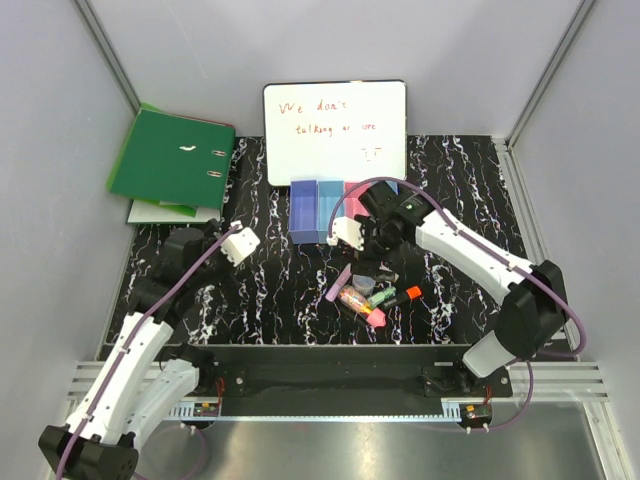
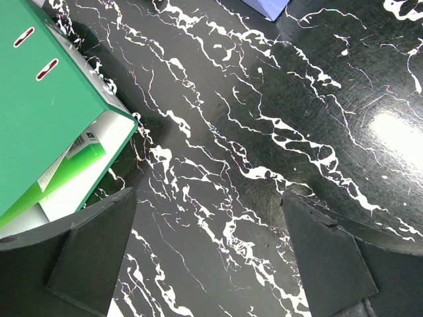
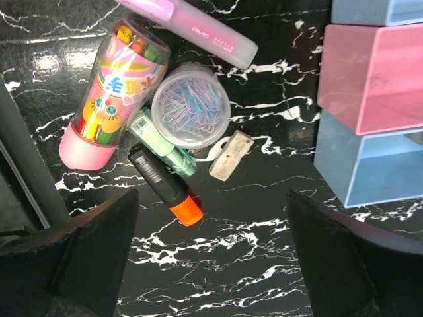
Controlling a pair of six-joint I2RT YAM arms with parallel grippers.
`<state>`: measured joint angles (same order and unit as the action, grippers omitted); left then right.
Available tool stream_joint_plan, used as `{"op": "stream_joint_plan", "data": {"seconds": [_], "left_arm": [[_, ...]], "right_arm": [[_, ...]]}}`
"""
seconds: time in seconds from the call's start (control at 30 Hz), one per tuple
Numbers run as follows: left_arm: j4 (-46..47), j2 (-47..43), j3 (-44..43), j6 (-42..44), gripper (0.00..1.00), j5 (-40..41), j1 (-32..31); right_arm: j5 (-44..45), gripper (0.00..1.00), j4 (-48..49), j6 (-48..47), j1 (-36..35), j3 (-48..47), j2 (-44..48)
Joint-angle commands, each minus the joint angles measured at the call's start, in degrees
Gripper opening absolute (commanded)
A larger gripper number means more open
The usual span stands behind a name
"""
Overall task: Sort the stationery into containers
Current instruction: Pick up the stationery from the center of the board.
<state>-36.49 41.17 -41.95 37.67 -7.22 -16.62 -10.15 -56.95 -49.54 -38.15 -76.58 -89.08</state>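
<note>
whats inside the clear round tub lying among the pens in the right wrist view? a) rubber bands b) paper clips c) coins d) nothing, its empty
b: through the top of the clear round tub you can see a heap of pink and blue bent-wire paper clips.

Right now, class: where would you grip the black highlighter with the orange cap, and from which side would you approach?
Take the orange-capped highlighter at its cap end, from straight above, closing across its width. It lies flat, and only that end sticks clear of the green highlighter alongside.
</note>
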Motion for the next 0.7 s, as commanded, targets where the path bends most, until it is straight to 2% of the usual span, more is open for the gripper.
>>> {"op": "stream_joint_plan", "data": {"seconds": [0.0,0.33,0.67], "left_arm": [[0.72,-1.18,-1.29,-0.05,0.99,0.90,-0.25],[0.37,-1.70,-0.67,-0.14,0.99,1.07,-0.25],[0.46,-2.06,1.00,0.21,0.99,0.54,-0.25]], "right_arm": [[-0.57,1.00,0.87,-2.23,-0.78,1.08,-1.36],[-1.27,0.97,2.01,-1.88,-3.16,-1.03,-9.70],[-1.27,0.96,5.00,-0.91,-3.25,-0.94,-13.22]]}}
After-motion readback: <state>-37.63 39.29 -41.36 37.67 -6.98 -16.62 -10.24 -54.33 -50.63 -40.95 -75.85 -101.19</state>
